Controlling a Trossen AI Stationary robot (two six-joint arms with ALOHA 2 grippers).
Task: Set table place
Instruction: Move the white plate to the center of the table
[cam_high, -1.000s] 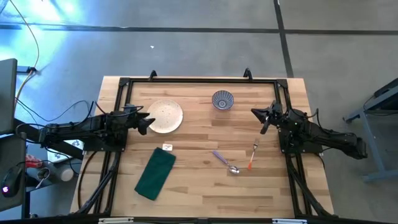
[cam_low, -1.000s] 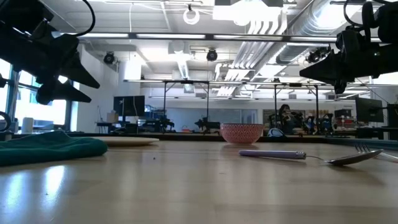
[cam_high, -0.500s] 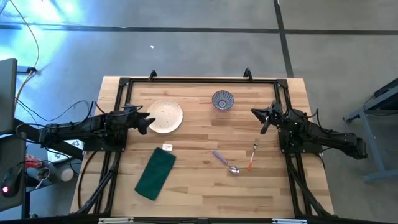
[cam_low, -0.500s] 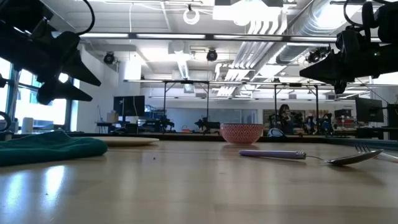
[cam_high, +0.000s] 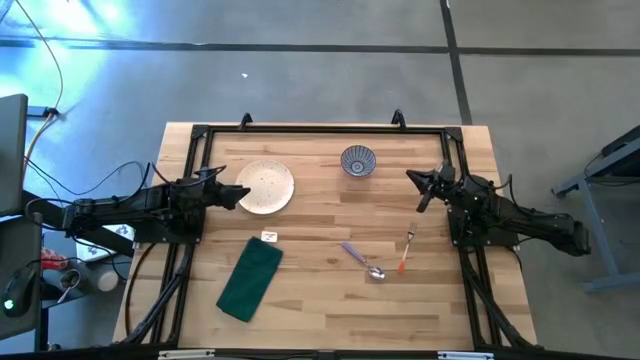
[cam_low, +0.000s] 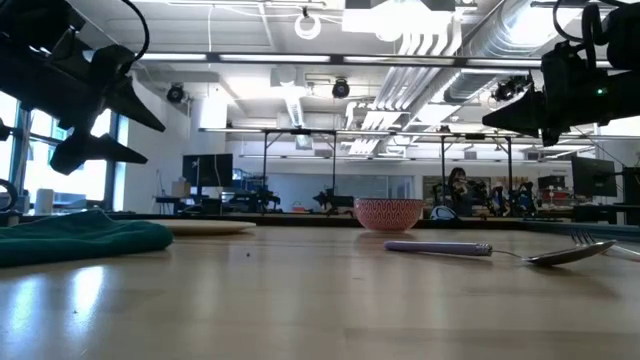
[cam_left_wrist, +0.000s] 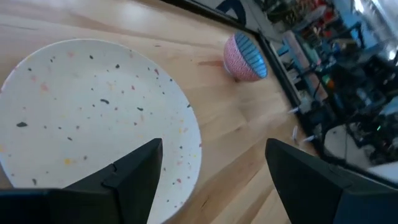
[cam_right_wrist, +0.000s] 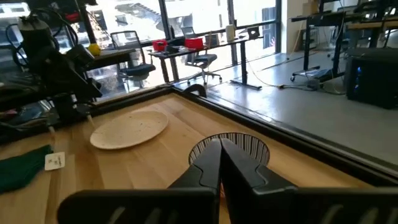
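The cream speckled plate (cam_high: 265, 187) lies flat at the table's far left. The blue patterned bowl (cam_high: 358, 161) stands upright at the far middle. The lilac-handled spoon (cam_high: 362, 260) and orange-handled fork (cam_high: 405, 250) lie flat at the right. The dark green napkin (cam_high: 250, 278) lies flat at the near left. My left gripper (cam_high: 238, 194) hovers open at the plate's left rim; the plate (cam_left_wrist: 93, 118) shows beyond its fingers (cam_left_wrist: 137, 168). My right gripper (cam_high: 410, 180) is shut and empty, in the air right of the bowl (cam_right_wrist: 249, 146).
A small white tag (cam_high: 268, 237) lies between the plate and the napkin. The black frame (cam_high: 320, 130) runs along the table's edges. Bare wood (cam_high: 330, 205) lies in the table's middle, between the plate, the bowl and the cutlery.
My left gripper has turned a little, its jaws as far open as before. It has kept its place at the plate's left rim. Nothing on the table has moved.
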